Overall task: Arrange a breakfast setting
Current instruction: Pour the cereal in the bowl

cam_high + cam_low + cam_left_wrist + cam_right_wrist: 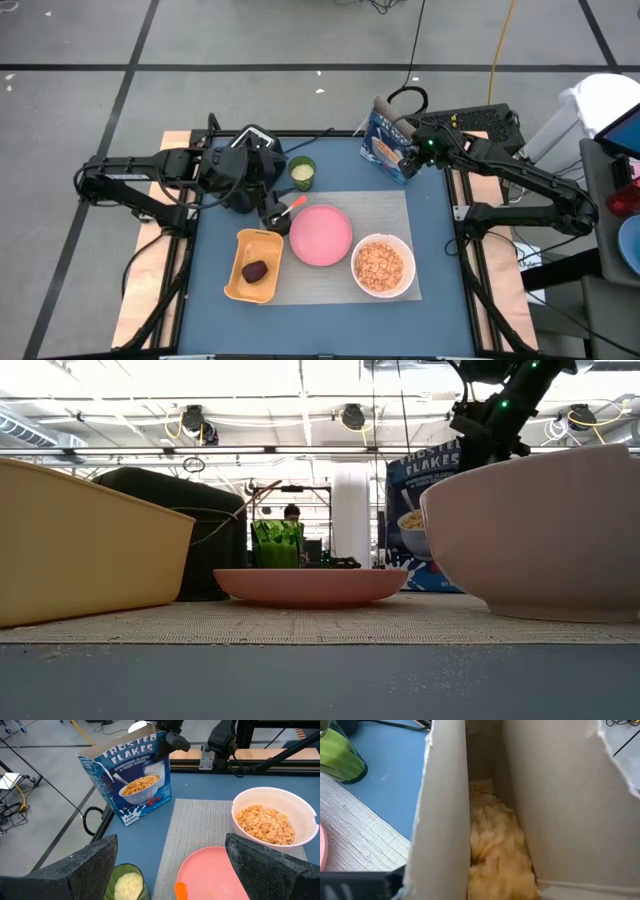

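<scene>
A grey mat [345,205] holds a pink plate [320,236] and a white bowl [382,266] of tan cereal [264,823]. A dark-red fruit [256,271] lies in the yellow tray [240,285]. An orange-handled spoon [296,204] leans in a black cup by the plate's far left rim. My left gripper [276,216] is open over the spoon's handle [181,891], next to the toaster [240,170]. My right gripper [408,160] is partly open at the upright cereal box [384,146]. The bagel is out of view. My right gripper is at the top edge of one narrow side wall [445,805] of the cereal box, at the open top's right corner [167,747]. It comes slanting from above and the table's right. One finger [360,882] is outside the wall; the other is hidden. The box stands on the table.
A green cup [302,173] of white grains stands on the blue table top just beyond the mat, between the toaster and the cereal box. Bare blue table [330,320] lies along the near edge.
</scene>
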`<state>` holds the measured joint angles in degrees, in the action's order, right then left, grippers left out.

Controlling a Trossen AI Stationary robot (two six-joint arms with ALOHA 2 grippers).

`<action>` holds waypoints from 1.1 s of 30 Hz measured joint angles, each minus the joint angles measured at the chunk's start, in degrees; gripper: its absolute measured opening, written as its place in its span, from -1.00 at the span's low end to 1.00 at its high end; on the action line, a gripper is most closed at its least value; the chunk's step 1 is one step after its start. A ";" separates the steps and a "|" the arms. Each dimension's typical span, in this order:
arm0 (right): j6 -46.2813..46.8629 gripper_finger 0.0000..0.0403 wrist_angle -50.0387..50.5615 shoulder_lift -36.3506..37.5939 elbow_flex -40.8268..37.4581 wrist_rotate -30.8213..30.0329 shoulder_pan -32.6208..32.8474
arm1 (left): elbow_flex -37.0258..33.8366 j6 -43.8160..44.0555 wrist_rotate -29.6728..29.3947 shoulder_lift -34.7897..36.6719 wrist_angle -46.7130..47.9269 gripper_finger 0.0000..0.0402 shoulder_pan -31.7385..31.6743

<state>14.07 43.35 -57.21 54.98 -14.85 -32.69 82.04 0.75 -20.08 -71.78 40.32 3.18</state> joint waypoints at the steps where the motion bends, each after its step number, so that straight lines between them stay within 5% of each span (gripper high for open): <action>1: -0.07 0.23 0.00 0.00 0.00 0.00 0.00 | 0.00 0.00 0.00 -0.01 0.00 0.85 0.00; 16: -0.40 0.88 0.13 0.00 0.00 0.00 0.00 | 0.00 -0.01 0.00 0.01 0.00 0.85 0.00; 33: -0.42 0.97 0.23 0.66 -0.09 0.00 0.00 | 0.00 0.00 0.01 0.00 0.00 0.85 0.00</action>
<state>13.65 43.58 -56.55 54.89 -14.85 -32.69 82.04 0.75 -20.07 -71.78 40.32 3.18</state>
